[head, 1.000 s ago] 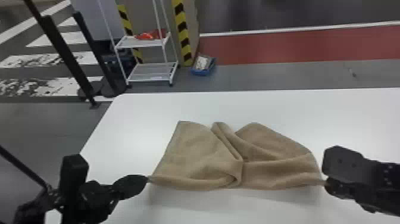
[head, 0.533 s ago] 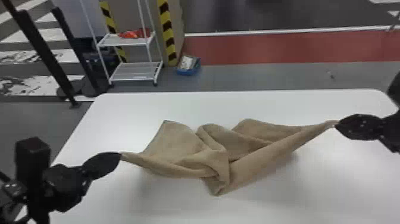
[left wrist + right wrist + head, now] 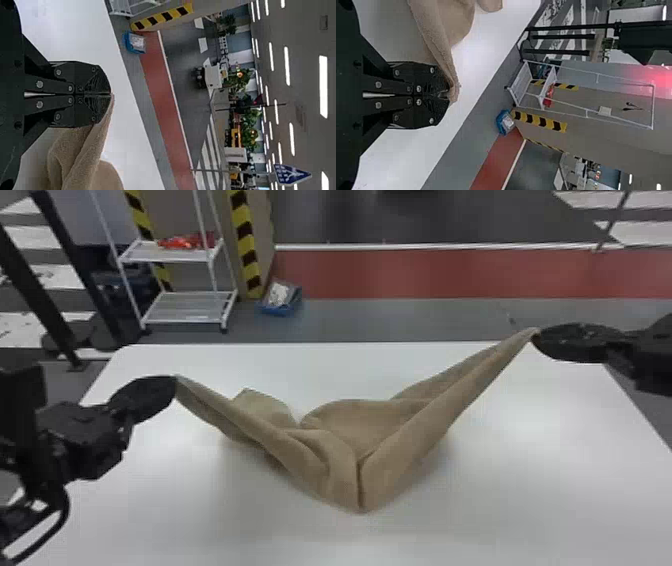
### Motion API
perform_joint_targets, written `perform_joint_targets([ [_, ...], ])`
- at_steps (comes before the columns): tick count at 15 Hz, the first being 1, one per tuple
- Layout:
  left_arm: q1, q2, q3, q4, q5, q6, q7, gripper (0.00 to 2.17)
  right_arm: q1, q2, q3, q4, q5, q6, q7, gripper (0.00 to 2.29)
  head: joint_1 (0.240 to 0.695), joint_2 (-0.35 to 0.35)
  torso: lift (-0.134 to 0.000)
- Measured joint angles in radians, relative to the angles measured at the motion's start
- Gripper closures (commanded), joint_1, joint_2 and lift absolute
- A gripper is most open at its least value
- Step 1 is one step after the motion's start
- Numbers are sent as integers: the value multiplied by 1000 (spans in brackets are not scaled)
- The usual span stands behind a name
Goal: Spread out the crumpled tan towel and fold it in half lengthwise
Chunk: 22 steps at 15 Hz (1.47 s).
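The two black flat-fingered tools are each clenching a corner of the crumpled tan cloth towel (image 3: pixel 345 430), whose middle is sagging in deep folds onto the white, smooth-topped desk (image 3: pixel 500 500). To spread it well, the robot should be keeping both grips firm, drawing the corners apart evenly until the upper edge is running straight, and lifting enough for the bunched middle to be falling open before laying it down; pulling harder on one side would probably be skewing the cloth or slipping a corner free. The left black tool (image 3: pixel 175 382) is reaching in from the left side, pointing inward and slightly up the desk. The right black tool (image 3: pixel 535 335) is coming in from the right, lying nearly level, pointing inward and holding its corner near the desk's far edge.
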Motion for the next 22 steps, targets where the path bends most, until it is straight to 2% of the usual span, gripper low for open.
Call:
perform_joint_targets([
  [1,-47,0,-7,7,-6,39,12,1970,-21,0,0,13,-5,20,-6,1396,650,43,-124],
  [3,-166,0,-13,48,-26,137,45,1970,-78,0,6,63,3,61,-67,1396,615,42,-124],
  [5,-283,0,-13,127,-52,196,46,1973,-139,0,17,133,26,91,-135,1396,578,34,-124],
  [7,-383,0,-14,224,-76,205,60,1973,-212,-1,26,222,56,96,-183,1396,556,26,-124],
  [12,-715,0,-42,571,-168,205,101,1973,-455,-10,73,508,101,88,-311,1396,461,8,-124],
  [16,-884,0,-63,788,-180,156,161,1973,-612,-11,105,695,107,39,-429,1396,394,-11,-124],
  [19,-948,0,-53,832,-179,123,165,1973,-690,-15,95,734,98,22,-442,1396,330,-15,-124],
  [22,-932,1,-24,765,-163,124,118,1973,-687,-47,56,682,64,39,-407,1396,302,-26,-124],
])
